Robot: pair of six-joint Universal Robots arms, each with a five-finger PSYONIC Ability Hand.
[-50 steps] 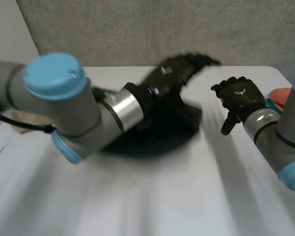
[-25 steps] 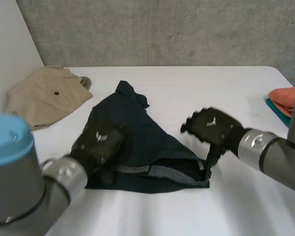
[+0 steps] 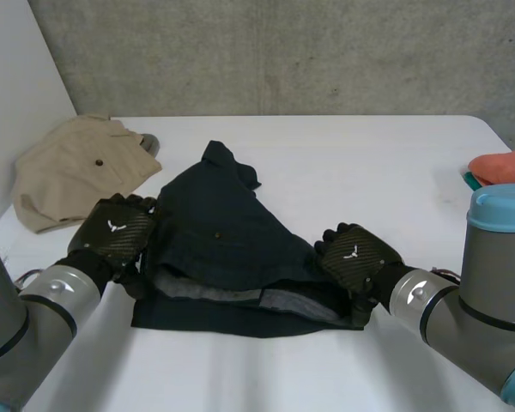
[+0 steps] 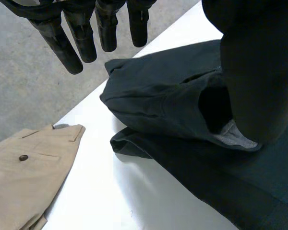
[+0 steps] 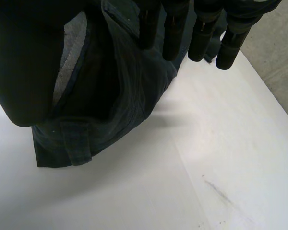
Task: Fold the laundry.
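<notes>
A dark navy garment (image 3: 227, 245) lies crumpled on the white table (image 3: 369, 154), its waistband with grey lining toward me. My left hand (image 3: 116, 233) hovers at the garment's left edge, open. In the left wrist view its fingers (image 4: 81, 36) stretch straight above the cloth (image 4: 168, 105), and the thumb (image 4: 259, 72) sits at the waistband opening. My right hand (image 3: 354, 260) is at the garment's near right corner, also open. Seen from the right wrist, its straight fingers (image 5: 201, 36) hover over the dark fabric (image 5: 122, 91), with the thumb (image 5: 29, 62) beside the grey lining.
A tan garment (image 3: 77, 167) lies at the table's far left, close to my left hand, and appears in the left wrist view (image 4: 24, 177). An orange item (image 3: 502, 163) lies at the table's right edge. A concrete wall stands behind the table.
My left arm swung back from above the garment's far side to its left edge. My right hand came down and toward me to the near right corner. The garment now lies spread.
</notes>
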